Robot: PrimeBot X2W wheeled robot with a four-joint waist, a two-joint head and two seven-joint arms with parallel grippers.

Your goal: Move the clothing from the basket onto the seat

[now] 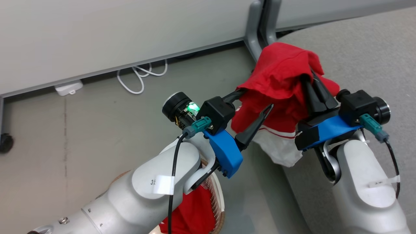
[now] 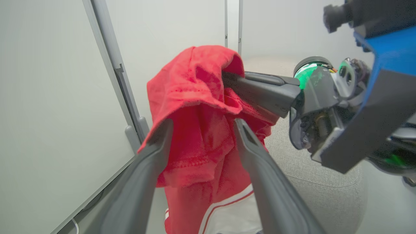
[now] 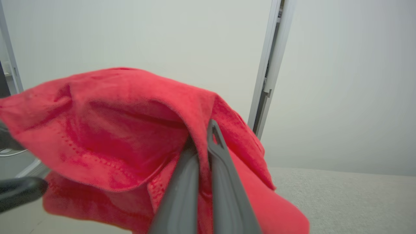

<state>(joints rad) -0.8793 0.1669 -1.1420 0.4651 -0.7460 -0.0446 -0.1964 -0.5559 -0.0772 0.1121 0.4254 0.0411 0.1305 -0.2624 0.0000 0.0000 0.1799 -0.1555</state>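
A grey post (image 1: 256,29) between pale wall panels (image 1: 97,32) rises right behind the lifted red garment (image 1: 279,71). A looped white cable (image 1: 139,78) and a small white plug box (image 1: 68,87) lie at the foot of the wall, with a dark castor (image 1: 6,143) at the far left edge. The floor (image 1: 97,130) is smooth grey.

The right hand (image 3: 201,133) is pinched shut on a fold of the garment and holds it up in the air at the near edge of the light grey seat (image 1: 373,48). The white, red-striped end hangs down by the seat's corner. The left hand (image 2: 203,123) is spread wide, one finger on each side of the hanging cloth and gripping nothing. Its upper fingertip sits under a fold, so it may be touching the fabric.

Below the left forearm, the basket (image 1: 220,198) stands on the floor with more red clothing (image 1: 195,211) in it, much of it hidden by the arm.
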